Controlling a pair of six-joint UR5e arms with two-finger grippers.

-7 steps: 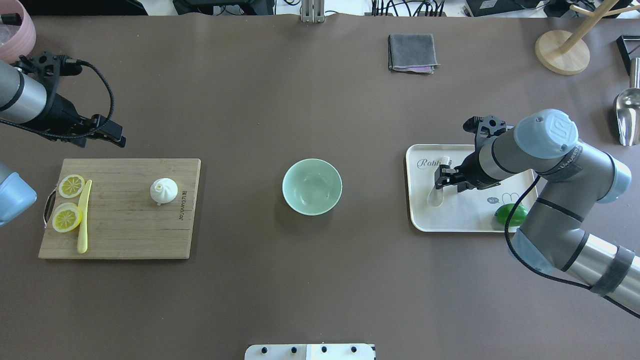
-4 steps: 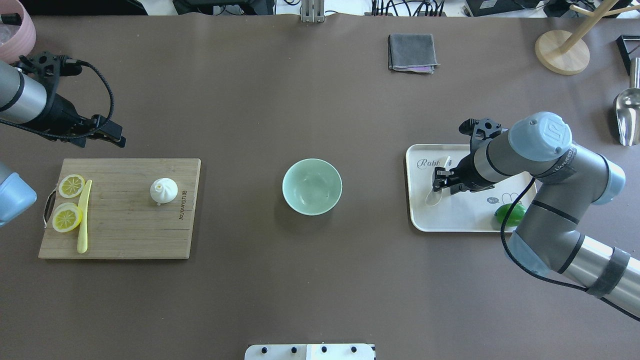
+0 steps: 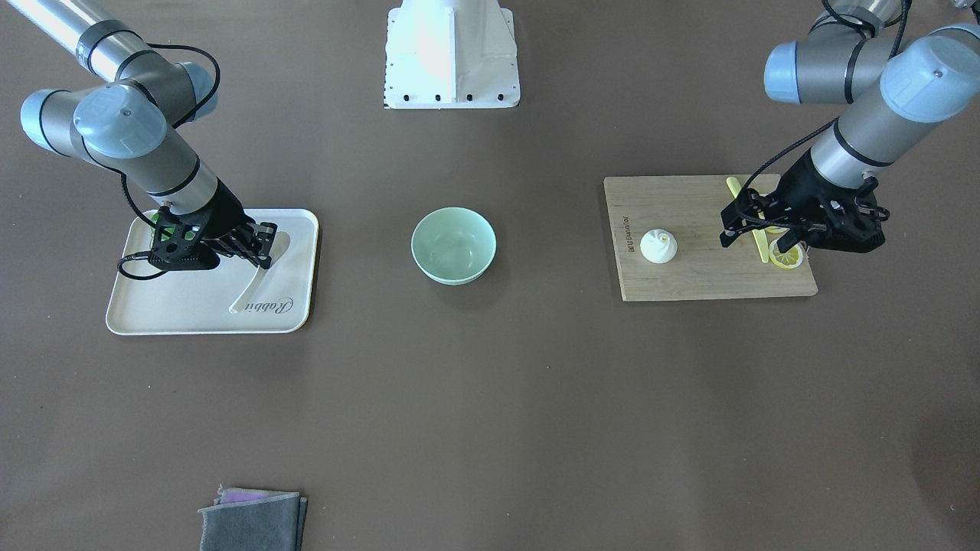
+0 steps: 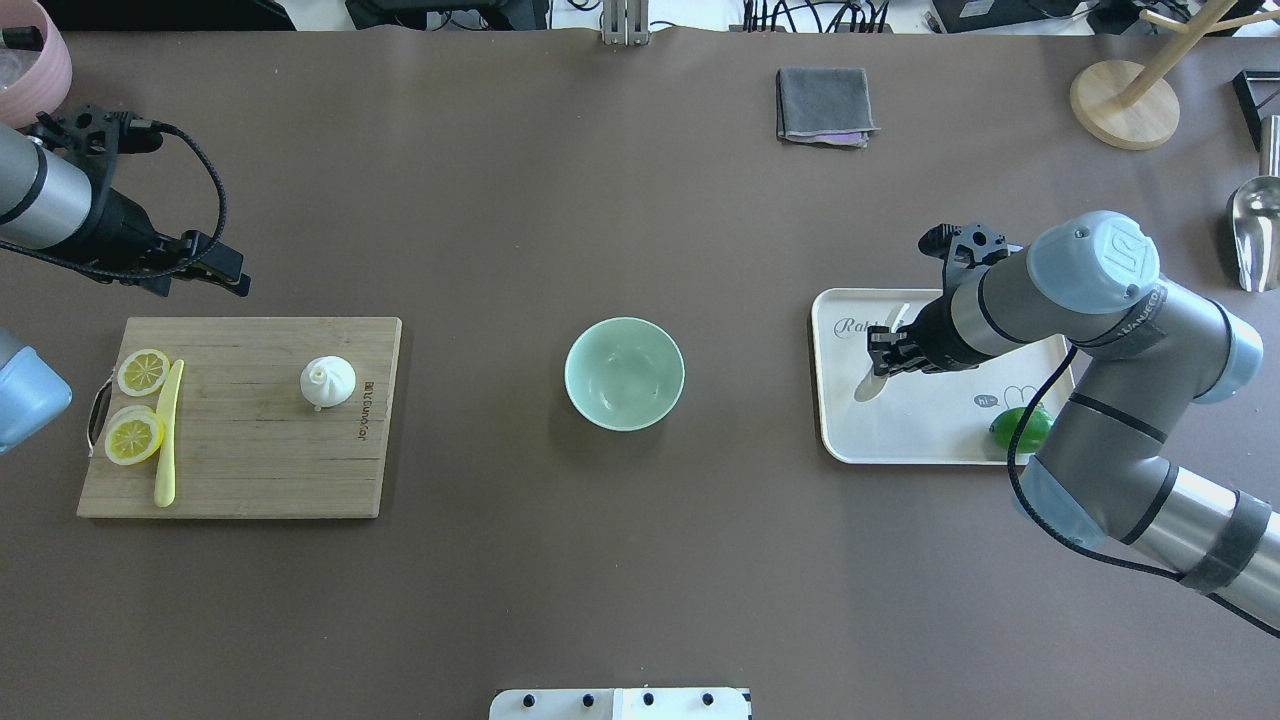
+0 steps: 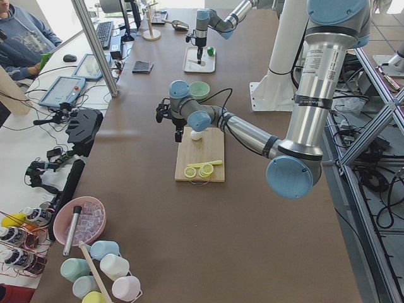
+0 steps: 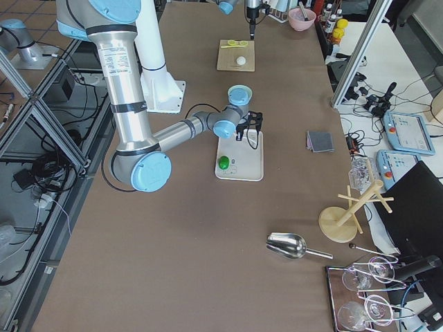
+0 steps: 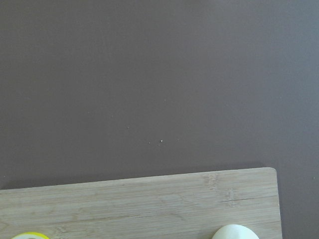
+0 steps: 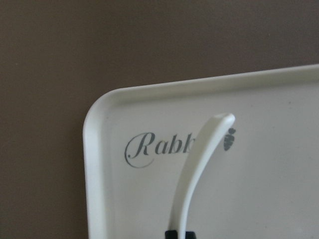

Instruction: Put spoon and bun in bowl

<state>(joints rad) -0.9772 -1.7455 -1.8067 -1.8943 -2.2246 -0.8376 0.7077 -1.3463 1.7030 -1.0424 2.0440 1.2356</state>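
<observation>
The white spoon [image 4: 868, 386] is over the cream tray [image 4: 920, 440] at the right. My right gripper [image 4: 882, 352] is shut on its handle, between scoop and handle tip. In the right wrist view the handle [image 8: 199, 159] curves up from the fingers at the bottom edge. The white pleated bun [image 4: 327, 381] sits on the wooden cutting board [image 4: 250, 450] at the left. The mint-green bowl [image 4: 624, 373] stands empty mid-table. My left gripper [image 4: 232, 275] hovers beyond the board's far edge, empty and seemingly open. The bun's top shows at the bottom of the left wrist view [image 7: 234, 232].
Two lemon slices [image 4: 135, 435] and a pale-yellow knife [image 4: 167, 440] lie on the board's left side. A green lime [image 4: 1022, 428] sits on the tray. A grey cloth [image 4: 825, 105], a wooden stand [image 4: 1125, 105] and a metal scoop [image 4: 1252, 230] are farther back.
My right gripper has shifted slightly away from the robot with the spoon in it, and the spoon has tilted a little. The left arm has barely moved.
</observation>
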